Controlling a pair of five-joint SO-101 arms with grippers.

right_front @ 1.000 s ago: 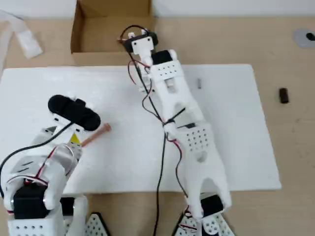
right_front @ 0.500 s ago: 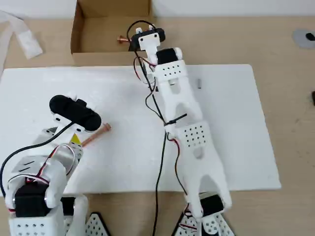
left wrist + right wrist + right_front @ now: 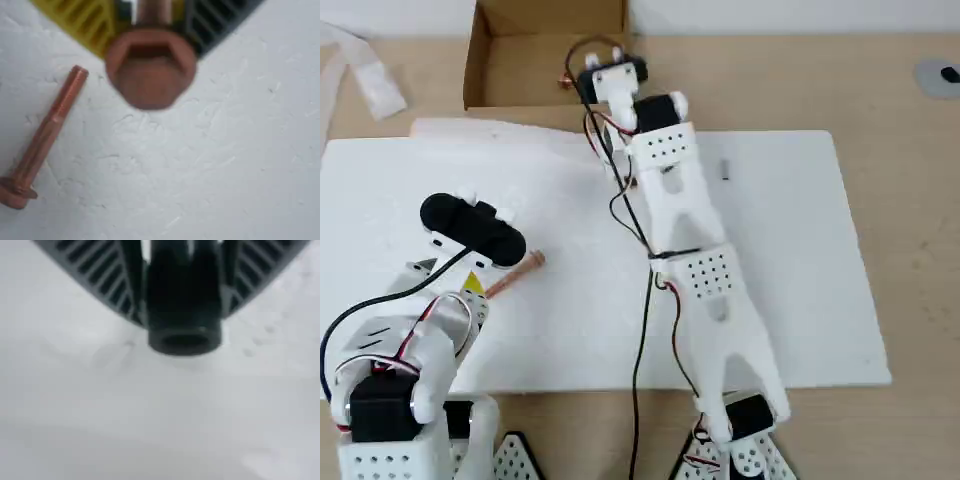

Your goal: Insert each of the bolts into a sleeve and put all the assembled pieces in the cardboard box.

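Observation:
My left gripper [image 3: 150, 17], its yellow and black fingers shut on a copper bolt [image 3: 150, 70], hangs just above the white foam mat [image 3: 770, 280] at the near left [image 3: 472, 232]. A second copper bolt [image 3: 42, 145] lies loose on the mat beside it [image 3: 515, 274]. My right gripper [image 3: 182, 270] is shut on a black sleeve [image 3: 185, 325]. That arm stretches to the front wall of the cardboard box [image 3: 520, 65], the gripper [image 3: 610, 75] over the mat's far part and its camera at the box's near right corner. A copper bolt lies in the box, its end showing beside the camera.
A small grey piece [image 3: 725, 170] lies on the mat right of the right arm. A white packet [image 3: 375, 85] sits at the far left and a grey disc [image 3: 940, 75] at the far right. The mat's far left edge [image 3: 470, 128] is raised near the box.
My right gripper moved only a little, over the mat's far part. The mat's far left edge lifted. A small dark piece on the table at the right slid out of view.

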